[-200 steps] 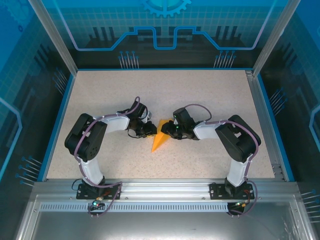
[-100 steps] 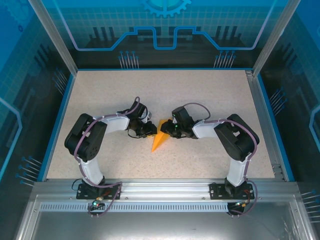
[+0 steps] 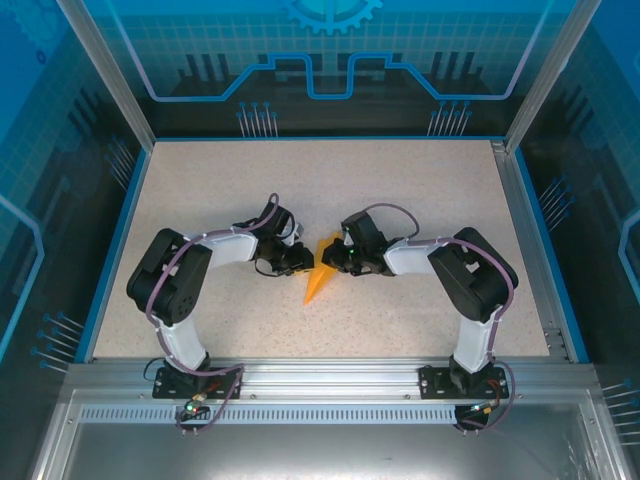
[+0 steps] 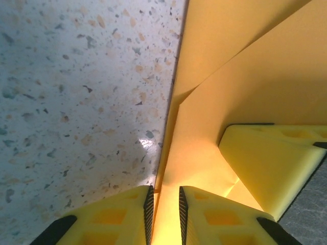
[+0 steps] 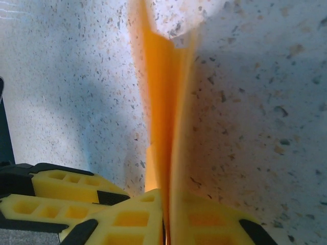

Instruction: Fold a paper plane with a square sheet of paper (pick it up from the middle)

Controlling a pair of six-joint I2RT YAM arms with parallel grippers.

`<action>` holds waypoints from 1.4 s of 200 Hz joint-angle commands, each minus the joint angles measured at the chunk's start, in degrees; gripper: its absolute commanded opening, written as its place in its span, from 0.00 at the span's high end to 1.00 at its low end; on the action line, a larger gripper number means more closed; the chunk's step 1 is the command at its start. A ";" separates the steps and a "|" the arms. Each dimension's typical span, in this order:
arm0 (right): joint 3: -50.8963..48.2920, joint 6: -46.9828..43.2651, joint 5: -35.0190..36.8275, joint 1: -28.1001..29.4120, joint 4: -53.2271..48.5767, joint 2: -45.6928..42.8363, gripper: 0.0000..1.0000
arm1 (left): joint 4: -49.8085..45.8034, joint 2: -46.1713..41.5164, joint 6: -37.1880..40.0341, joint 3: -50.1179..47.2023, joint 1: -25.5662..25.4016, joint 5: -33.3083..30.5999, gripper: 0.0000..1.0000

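Note:
The orange-yellow paper plane (image 3: 317,277) is a narrow folded triangle on the speckled table, its point toward the near left. My left gripper (image 3: 300,259) meets its wide end from the left. In the left wrist view that gripper (image 4: 166,214) has its jaws a narrow gap apart, with nothing clamped between them. My right gripper (image 3: 331,259) comes in from the right. The right wrist view shows it (image 5: 171,224) shut tight on the upright fold of the paper (image 5: 163,102). One right finger (image 4: 271,168) rests against the paper close to the left jaws.
Both arms bend inward and meet at the table's (image 3: 420,180) centre. A blue rim and aluminium posts (image 3: 545,250) bound the table. The left gripper's fingers (image 5: 66,191) sit close beside the right jaws.
The right gripper has closed onto the paper's fold and edged slightly left. The left gripper has kept its narrow gap and place.

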 commanded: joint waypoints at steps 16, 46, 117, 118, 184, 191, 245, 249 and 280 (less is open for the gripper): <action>1.73 -2.47 -1.17 -0.39 -2.56 0.56 0.91 | 0.41 -2.60 -0.90 -1.07 0.74 1.41 0.75; 1.44 -3.04 -0.64 -0.61 -3.64 -0.62 0.91 | 0.46 -3.40 -0.99 -1.14 0.83 1.06 0.74; 1.19 -7.11 -0.57 -1.86 -7.73 -3.90 0.91 | 0.50 -7.13 -0.99 -1.27 0.96 0.81 0.66; 1.23 -7.23 -0.60 -1.91 -7.89 -3.92 0.91 | 0.50 -7.23 -0.99 -1.32 0.96 0.75 0.65; 7.89 -18.46 2.22 -3.18 -25.66 -9.63 0.90 | -0.94 -13.31 -1.08 -3.11 1.27 -6.04 0.60; 10.29 -20.59 4.24 -3.18 -31.16 -10.18 0.90 | -1.28 -14.12 -1.22 -3.17 1.30 -7.38 0.60; 32.44 -33.26 32.17 0.22 -69.79 -7.33 0.88 | -2.34 -21.86 -2.94 -6.97 1.99 -17.90 0.60; 33.94 -33.08 35.62 0.78 -72.06 -6.66 0.88 | -2.38 -22.41 -3.13 -7.30 2.15 -18.67 0.60; 45.43 -29.24 55.93 5.36 -89.65 2.47 0.89 | -2.72 -26.20 -5.19 -10.37 3.13 -23.43 0.60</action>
